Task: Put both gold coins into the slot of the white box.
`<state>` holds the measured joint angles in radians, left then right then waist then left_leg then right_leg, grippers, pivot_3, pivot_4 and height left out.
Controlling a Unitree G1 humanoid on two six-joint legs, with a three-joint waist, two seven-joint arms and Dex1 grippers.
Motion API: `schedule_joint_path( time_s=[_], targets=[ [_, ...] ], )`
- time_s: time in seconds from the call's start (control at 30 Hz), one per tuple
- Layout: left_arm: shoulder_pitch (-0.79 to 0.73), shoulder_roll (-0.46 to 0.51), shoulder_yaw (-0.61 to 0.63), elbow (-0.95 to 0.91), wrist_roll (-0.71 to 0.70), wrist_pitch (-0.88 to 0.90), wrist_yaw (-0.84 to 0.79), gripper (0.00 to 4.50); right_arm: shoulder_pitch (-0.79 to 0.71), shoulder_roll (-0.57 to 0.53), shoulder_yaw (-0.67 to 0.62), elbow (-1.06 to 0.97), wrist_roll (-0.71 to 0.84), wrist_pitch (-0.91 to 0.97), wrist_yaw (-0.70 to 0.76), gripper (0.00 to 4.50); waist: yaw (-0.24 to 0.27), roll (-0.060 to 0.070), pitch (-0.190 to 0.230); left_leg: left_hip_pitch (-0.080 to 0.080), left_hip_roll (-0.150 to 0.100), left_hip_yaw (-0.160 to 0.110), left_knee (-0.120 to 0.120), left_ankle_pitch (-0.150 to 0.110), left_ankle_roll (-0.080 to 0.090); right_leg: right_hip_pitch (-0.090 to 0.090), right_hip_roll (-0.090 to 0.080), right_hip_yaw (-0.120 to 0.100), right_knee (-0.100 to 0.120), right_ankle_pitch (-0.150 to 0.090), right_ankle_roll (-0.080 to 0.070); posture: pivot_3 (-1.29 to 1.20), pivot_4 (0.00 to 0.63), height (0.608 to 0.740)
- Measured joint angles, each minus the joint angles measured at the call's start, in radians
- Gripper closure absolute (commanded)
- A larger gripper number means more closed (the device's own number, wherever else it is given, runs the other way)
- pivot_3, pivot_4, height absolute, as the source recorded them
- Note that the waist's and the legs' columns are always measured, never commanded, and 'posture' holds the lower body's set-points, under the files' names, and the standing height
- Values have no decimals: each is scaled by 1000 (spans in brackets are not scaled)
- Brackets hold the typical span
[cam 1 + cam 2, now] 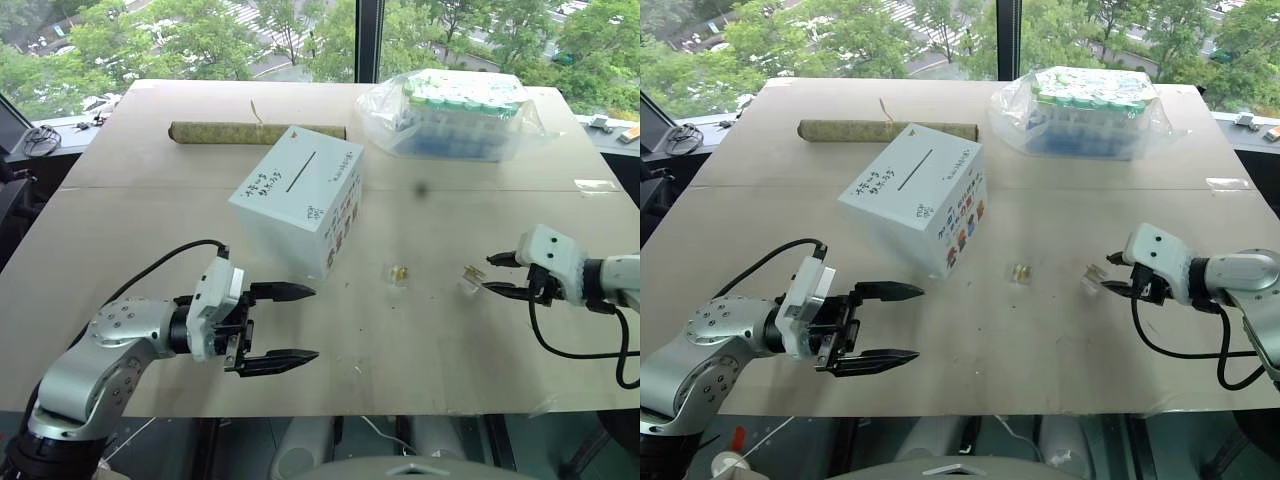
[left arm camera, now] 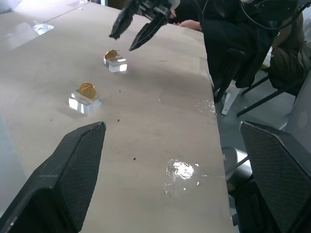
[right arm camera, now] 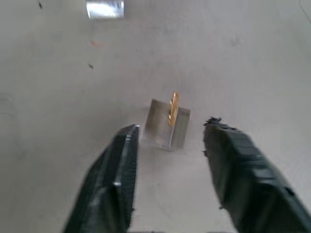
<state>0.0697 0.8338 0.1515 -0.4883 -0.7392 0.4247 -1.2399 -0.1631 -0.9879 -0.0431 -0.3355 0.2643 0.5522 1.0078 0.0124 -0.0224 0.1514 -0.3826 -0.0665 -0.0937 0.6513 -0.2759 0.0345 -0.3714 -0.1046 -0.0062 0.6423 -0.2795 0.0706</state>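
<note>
While apart, right fingers flanking gold coin, empty.

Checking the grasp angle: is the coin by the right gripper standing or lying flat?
Standing: the gold coin sits on edge in its clear holder.

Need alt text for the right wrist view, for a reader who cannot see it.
The right gripper hangs open just short of a small clear holder on the pale table, with a gold coin standing on edge on top of it. A second clear holder lies farther off.
</note>
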Motion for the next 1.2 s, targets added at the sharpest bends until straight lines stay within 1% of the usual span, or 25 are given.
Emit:
schedule_joint_path(
  time_s=[0.17, 0.2, 0.27, 0.33, 1.2],
  targets=[
    [3, 0, 0, 4, 0, -10, -7, 0, -16, 45, -2, -40, 48, 116, -51, 2342, 0, 0, 0, 0, 0, 0, 0, 0, 0, 0, 0, 1, 0, 0, 0, 0, 150, 740],
    [3, 0, 0, 7, 0, -12, -8, 0, -24, 55, 0, -40, 51, 132, -65, 2709, 0, 0, 0, 0, 0, 0, 0, 0, 0, 0, 0, 0, 0, 0, 0, 0, 150, 740],
    [3, 0, 0, 9, 0, -12, -9, 0, -31, 64, 6, -40, 52, 150, -83, 3151, 0, 0, 0, 0, 0, 0, 0, 0, 0, -1, 0, 0, 0, 0, 0, 0, 150, 740],
    [3, 1, 0, 9, 0, -13, -10, 0, -39, 76, 14, -40, 52, 164, -101, 4136, 0, 0, 0, 0, 0, 0, 0, 0, 0, -1, 0, 0, 0, 0, 0, 0, 150, 740],
    [2, 7, 0, -2, -10, 15, 6, 0, -60, 79, 74, -8, 6, 164, -127, 4136, 0, 0, 0, 0, 0, 0, 0, 0, 0, -1, 1, 0, 0, 0, 0, 0, 150, 740]
  ],
)
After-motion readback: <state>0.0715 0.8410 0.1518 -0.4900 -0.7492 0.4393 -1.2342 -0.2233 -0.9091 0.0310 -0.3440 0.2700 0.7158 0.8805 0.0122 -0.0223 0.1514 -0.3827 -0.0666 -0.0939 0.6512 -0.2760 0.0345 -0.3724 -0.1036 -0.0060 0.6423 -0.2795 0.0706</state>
